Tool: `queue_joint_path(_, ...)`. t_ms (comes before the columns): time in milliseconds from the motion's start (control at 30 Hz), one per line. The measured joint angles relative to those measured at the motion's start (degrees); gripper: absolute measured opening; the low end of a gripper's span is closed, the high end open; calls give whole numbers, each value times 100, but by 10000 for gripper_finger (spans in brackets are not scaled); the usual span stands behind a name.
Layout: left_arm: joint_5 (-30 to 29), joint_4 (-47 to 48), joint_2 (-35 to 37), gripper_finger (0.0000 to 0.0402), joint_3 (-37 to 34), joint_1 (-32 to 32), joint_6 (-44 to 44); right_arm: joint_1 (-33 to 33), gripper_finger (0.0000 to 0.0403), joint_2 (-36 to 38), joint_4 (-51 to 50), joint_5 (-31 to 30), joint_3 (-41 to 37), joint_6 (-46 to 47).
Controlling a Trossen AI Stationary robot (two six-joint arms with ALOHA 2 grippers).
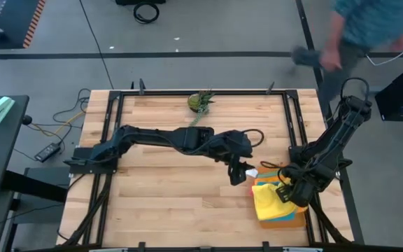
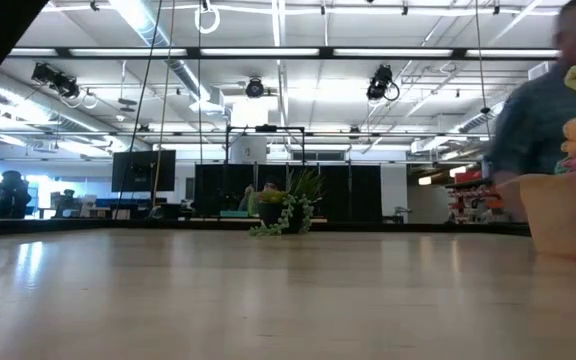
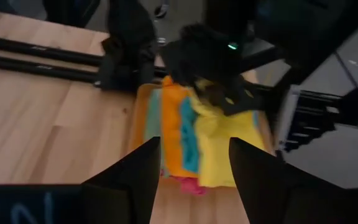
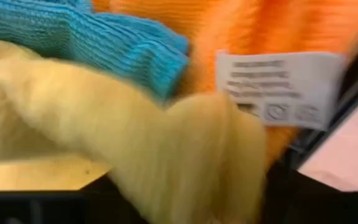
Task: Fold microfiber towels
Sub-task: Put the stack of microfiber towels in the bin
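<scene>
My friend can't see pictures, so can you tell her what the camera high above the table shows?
Two dark robot arms reach over a wooden table to a pile of towels, yellow on top, near its right front corner. The right gripper is down on the pile and the left gripper hovers beside it. A small green plant stands at the back edge.

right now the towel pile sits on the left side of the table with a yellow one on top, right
Not quite: the towel pile, with the yellow towel on top, sits at the table's right side, under the right gripper. The high view shows it.
</scene>
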State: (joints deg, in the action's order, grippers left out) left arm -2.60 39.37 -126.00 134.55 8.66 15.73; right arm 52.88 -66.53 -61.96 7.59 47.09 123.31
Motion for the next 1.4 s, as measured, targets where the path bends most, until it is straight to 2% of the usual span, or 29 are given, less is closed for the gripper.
queue_joint_path(200, 39, -56, -105, 192, 5, 235, -378, 0, 255, 170, -730, 0, 504, 25)
queue_joint_path(400, 135, -489, -523, 193, 1, 585, -851, 0, 266, 221, -1651, -58, 1385, 124)
queue_joint_path(467, 154, -838, -728, 192, 3, 669, -999, 39, 251, 151, -1373, -496, 1593, 138)
queue_joint_path(533, 171, -1337, -954, 184, 3, 711, -1150, 97, 211, 10, -959, -1194, 1622, 42)
queue_joint_path(600, 367, -1923, -1180, 169, 1, 700, -1189, 102, 147, -139, -752, -1592, 1536, -171)
queue_joint_path(700, 552, -2329, -1408, 131, 4, 687, -1004, 22, 35, -264, -697, -1825, 1305, -313)
queue_joint_path(733, 571, -2296, -1488, 114, 4, 686, -948, 7, 19, -268, -525, -1930, 1190, -380)
queue_joint_path(867, 587, -2376, -1853, 36, 1, 675, -862, -135, 6, -140, 471, -2046, 559, -669)
queue_joint_path(933, 602, -2493, -2025, 11, -5, 654, -762, -197, 4, -112, 805, -2058, 236, -720)
queue_joint_path(1133, 510, -2435, -2323, 24, 5, 348, 23, -418, 3, -100, 845, -2272, -417, -588)
queue_joint_path(1300, 526, -2179, -2497, 7, 8, 127, 458, -739, 2, -100, 1346, -2291, -921, -586)
queue_joint_path(1400, 688, -2099, -2575, 11, 15, 53, 619, -921, 2, -88, 1329, -2217, -931, -848)
